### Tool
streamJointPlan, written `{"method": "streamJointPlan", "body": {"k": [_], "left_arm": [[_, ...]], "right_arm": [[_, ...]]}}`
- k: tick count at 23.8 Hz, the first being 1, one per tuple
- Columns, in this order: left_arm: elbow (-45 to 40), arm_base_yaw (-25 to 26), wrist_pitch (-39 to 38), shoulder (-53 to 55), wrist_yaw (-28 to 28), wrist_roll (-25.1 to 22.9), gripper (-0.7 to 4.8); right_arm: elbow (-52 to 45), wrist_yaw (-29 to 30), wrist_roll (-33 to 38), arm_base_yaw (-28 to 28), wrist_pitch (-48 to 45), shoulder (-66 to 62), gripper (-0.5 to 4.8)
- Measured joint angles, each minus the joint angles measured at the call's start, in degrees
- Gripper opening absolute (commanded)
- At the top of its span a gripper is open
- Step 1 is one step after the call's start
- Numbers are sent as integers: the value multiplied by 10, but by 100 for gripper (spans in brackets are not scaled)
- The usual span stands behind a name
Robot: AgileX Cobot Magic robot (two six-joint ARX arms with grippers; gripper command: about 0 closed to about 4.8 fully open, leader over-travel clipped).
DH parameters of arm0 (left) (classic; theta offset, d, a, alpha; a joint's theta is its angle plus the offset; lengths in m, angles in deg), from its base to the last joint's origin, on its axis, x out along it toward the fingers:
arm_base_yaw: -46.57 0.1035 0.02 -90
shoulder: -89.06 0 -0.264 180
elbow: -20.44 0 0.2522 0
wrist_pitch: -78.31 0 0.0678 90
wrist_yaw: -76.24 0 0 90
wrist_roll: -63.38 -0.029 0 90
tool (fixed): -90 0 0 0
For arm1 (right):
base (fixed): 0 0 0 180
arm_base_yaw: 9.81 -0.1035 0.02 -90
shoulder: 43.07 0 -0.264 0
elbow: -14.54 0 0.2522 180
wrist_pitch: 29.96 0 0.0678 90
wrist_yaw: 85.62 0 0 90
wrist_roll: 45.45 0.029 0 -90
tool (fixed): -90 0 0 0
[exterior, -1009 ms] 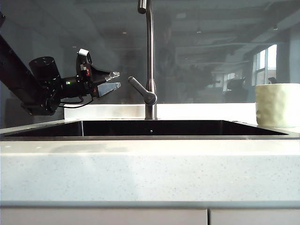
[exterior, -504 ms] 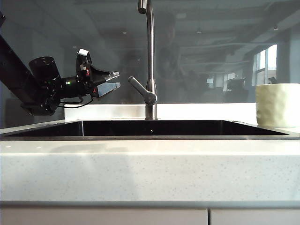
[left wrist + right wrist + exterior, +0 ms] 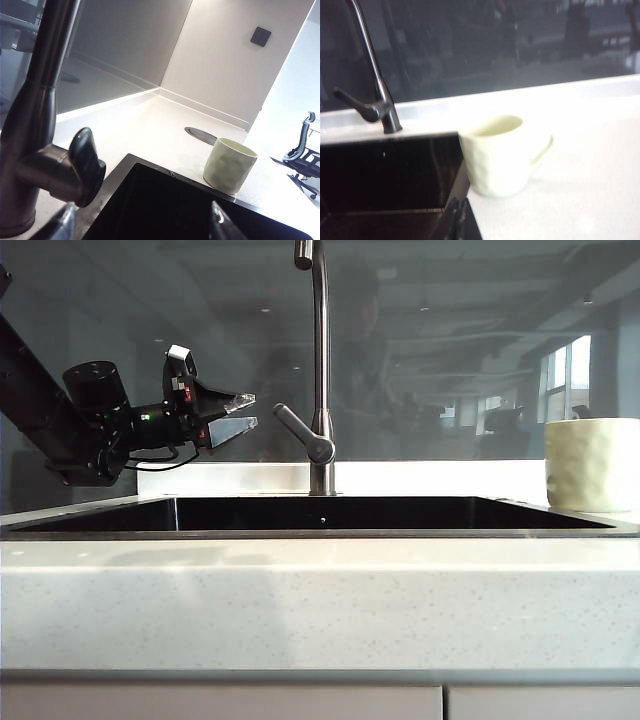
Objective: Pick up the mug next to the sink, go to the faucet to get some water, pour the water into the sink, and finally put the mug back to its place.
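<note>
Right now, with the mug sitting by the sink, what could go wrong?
The mug stands right at the sink rim, so a clumsy approach by the shut right hand could tip it into the basin. The open left hand hovers close to the faucet lever and could bump it, starting water early.

The faucet (image 3: 320, 370) stands centre frame behind the sink (image 3: 320, 515); the left hand (image 3: 238, 413) hangs left of it; the mug (image 3: 592, 463) sits far right on the surface (image 3: 320, 600).
</note>
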Motion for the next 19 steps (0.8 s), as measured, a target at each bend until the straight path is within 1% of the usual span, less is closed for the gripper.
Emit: {"method": "streamJointPlan", "body": {"k": [10,19], "left_arm": [[0,0,0,0,0,0,340],[0,0,0,0,0,0,340]], "right_arm": [[0,-10,-14,0,35,0,-6],[0,-10,-14,0,37,0,-6]]}}
